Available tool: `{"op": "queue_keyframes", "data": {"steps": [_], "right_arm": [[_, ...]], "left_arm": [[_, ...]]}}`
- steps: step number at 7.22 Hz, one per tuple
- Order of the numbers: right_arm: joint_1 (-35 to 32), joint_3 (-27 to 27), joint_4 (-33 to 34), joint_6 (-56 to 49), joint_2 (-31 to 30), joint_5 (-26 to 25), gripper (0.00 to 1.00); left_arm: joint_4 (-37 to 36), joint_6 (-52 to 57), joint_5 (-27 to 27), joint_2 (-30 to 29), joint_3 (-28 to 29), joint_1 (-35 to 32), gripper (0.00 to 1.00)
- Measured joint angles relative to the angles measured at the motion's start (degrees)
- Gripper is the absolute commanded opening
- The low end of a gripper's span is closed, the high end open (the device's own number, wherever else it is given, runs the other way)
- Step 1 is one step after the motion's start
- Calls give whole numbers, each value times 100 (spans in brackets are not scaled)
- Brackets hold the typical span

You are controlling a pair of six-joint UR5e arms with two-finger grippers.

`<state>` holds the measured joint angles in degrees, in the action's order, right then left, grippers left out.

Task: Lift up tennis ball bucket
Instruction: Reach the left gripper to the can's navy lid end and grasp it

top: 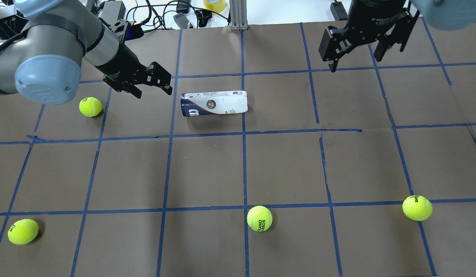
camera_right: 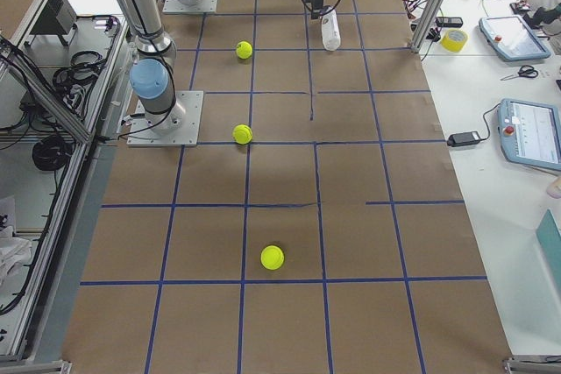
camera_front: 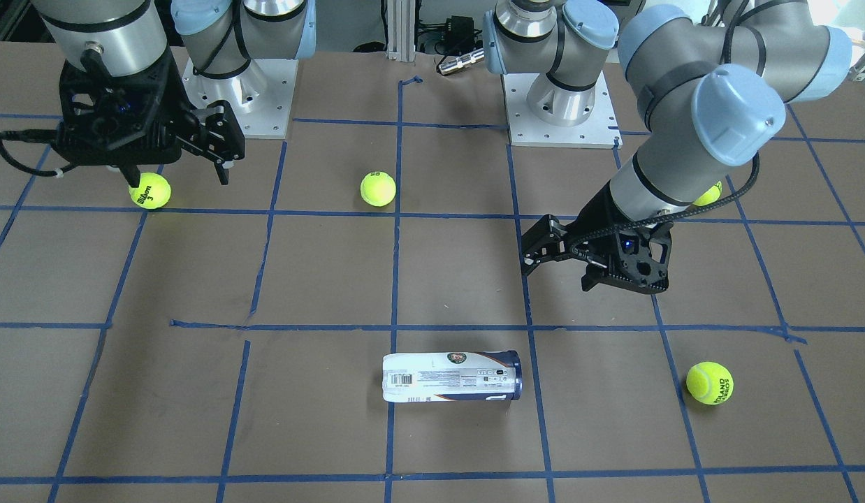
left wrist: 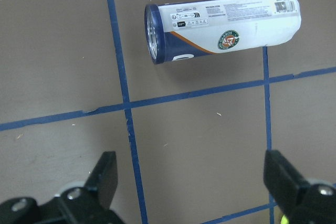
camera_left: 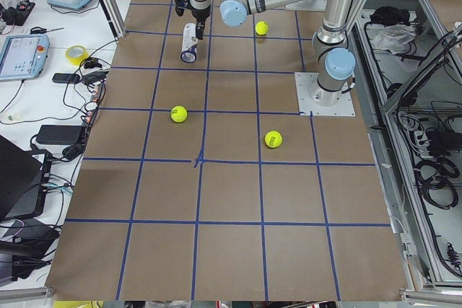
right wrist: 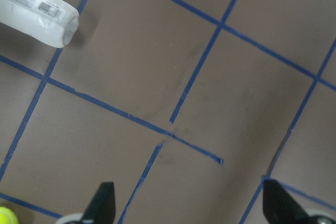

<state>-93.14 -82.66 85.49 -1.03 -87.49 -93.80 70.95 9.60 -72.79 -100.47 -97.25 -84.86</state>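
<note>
Brown paper table (top: 284, 169) with a blue tape grid. The tennis ball bucket (top: 213, 103) lay flat on its side on the far-middle part of it, nothing gripping it. Its navy end pointed toward the robot's left and its white end sat across a tape line.

The left gripper (top: 154, 93) hung near the navy end without touching it, jaws spread wide and empty. In the left wrist view the bucket (left wrist: 223, 26) sat ahead of the two fingers (left wrist: 105, 174), not between them.

The right gripper (top: 355, 61) was well apart from the bucket, over the far right of the table, also wide and empty.

Five loose tennis balls: one (top: 90, 106) just beside the left arm, the other four (top: 23, 231) (top: 259, 218) (top: 417, 207) spread along the robot's side.
</note>
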Motion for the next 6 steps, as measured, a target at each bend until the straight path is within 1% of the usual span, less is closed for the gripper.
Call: {"op": "queue_keyframes", "data": {"steps": [1,2,3,6], "right_arm": [[2,-321,60,413,-288,181,100],[1,-608,269,675,-514,302,100],[3,-758,487,780,-613,343,100],[25,-844,700,807,-659,341,100]], "left_arm": [[-168,7,316,-202,-5,72,100],[-414,42,605,-432,-13,135,100],[-587,114,793,-638,-9,180,100],[-991,351,1336,-1192,9,326,100]]}}
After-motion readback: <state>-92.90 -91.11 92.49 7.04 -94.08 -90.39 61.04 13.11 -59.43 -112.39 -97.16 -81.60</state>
